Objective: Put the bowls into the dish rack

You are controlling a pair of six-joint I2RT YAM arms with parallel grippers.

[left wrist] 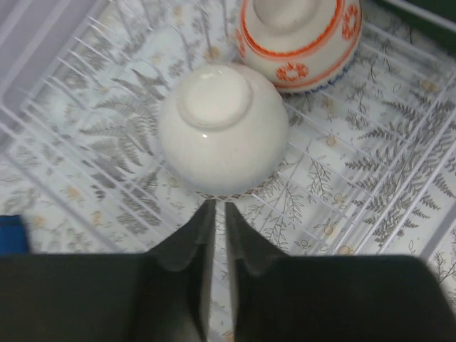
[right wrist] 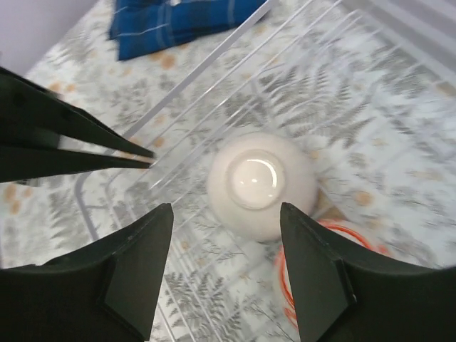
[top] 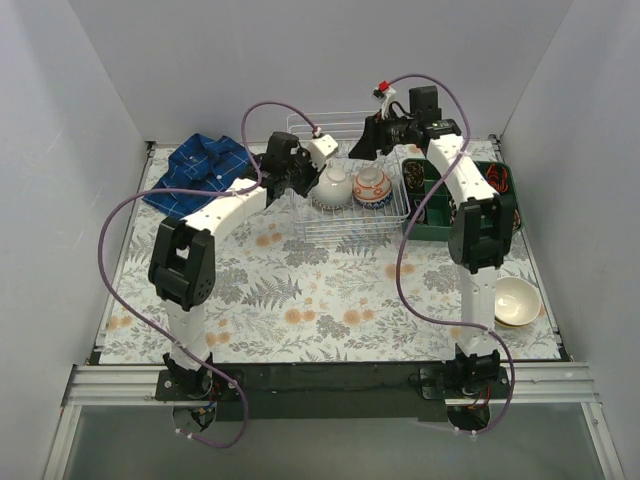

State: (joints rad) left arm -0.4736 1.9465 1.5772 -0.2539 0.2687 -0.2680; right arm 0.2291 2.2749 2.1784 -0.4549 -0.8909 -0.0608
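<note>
The left gripper [left wrist: 219, 206] is pinched closed (empty). The right gripper [right wrist: 226, 210] is spread over the white bowl [top: 333, 186] in the rack [top: 345, 222], so a careless descent could knock it into the orange bowl [top: 372, 186] at its 3 o'clock.

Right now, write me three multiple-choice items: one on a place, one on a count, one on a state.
1. Where is the cream bowl not yet in the dish rack? A) in the green tray B) on the floral tablecloth by the right arm's base C) on the blue shirt
2. How many bowls sit in the dish rack? A) one B) two C) three
3. How do the right arm's jaws stand? A) open over the upturned white bowl B) shut on a bowl's rim C) shut on a rack wire
Key: 1B, it lies upright near that base; 2B, the white and the orange-patterned bowl lie upturned inside; 3A, the wrist view shows them spread apart.
</note>
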